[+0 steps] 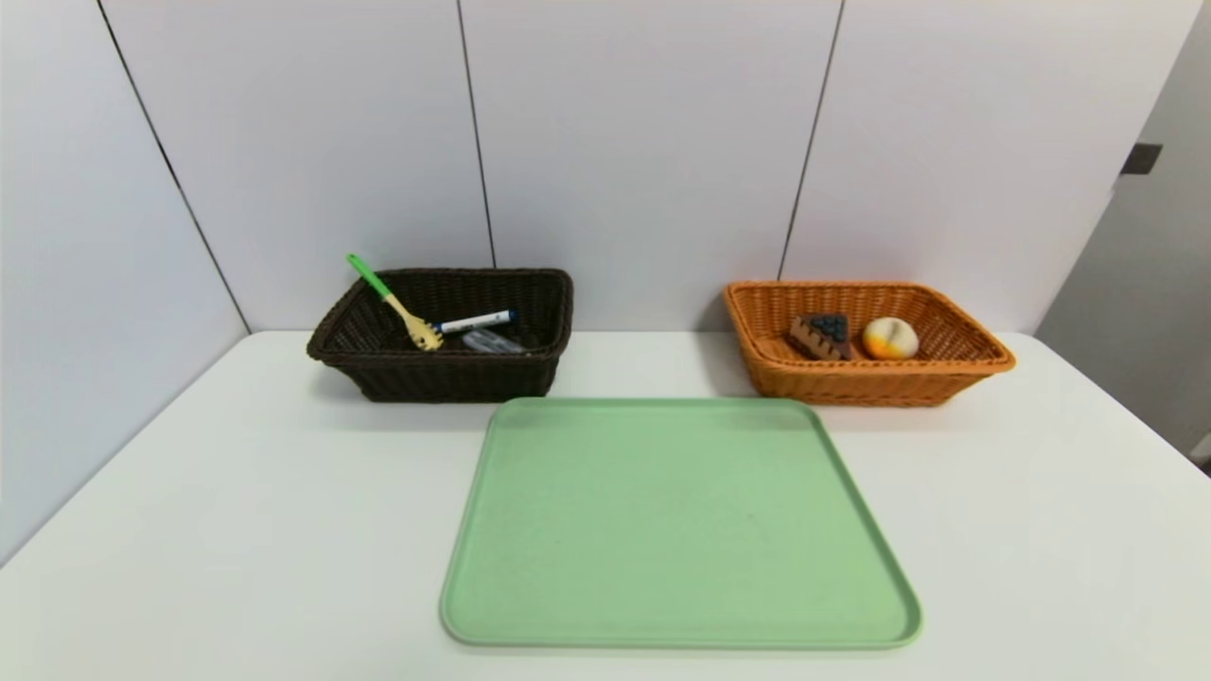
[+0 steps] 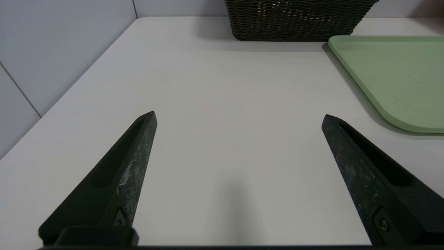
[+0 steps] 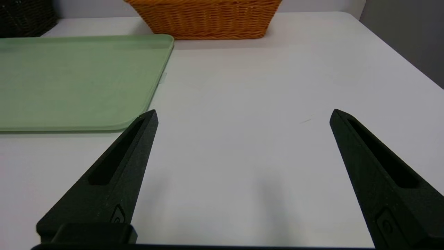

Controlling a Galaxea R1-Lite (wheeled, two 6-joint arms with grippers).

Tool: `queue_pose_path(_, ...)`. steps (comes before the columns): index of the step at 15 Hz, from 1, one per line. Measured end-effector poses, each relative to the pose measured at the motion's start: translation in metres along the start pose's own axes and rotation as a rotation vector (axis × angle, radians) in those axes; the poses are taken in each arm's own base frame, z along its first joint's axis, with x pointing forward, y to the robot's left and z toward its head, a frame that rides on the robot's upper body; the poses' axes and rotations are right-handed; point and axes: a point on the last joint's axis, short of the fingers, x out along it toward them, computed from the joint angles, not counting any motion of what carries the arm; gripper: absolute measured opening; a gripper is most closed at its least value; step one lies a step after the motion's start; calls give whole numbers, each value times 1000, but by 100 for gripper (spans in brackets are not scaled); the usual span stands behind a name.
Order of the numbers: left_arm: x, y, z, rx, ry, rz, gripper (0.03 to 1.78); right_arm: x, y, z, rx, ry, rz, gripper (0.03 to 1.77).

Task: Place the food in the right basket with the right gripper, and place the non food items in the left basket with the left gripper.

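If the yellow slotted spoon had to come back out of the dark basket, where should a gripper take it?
Judging by its pose, grip the green handle from above: it juts over the dark basket rim, while the yellow slotted spoon head lies low beside the marker.

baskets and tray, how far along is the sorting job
Looks finished. The cake wedge and bun lie in the orange basket; the spoon, marker and grey case in the dark basket. Nothing on the green tray. Both end effectors open, holding nothing.
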Motion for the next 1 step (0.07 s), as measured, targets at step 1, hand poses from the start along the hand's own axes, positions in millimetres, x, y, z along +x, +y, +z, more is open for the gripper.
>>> queue_pose_path(1, 0, 0, 0, 0, 0, 0, 169, 0, 0, -1, 0, 2, 0, 171)
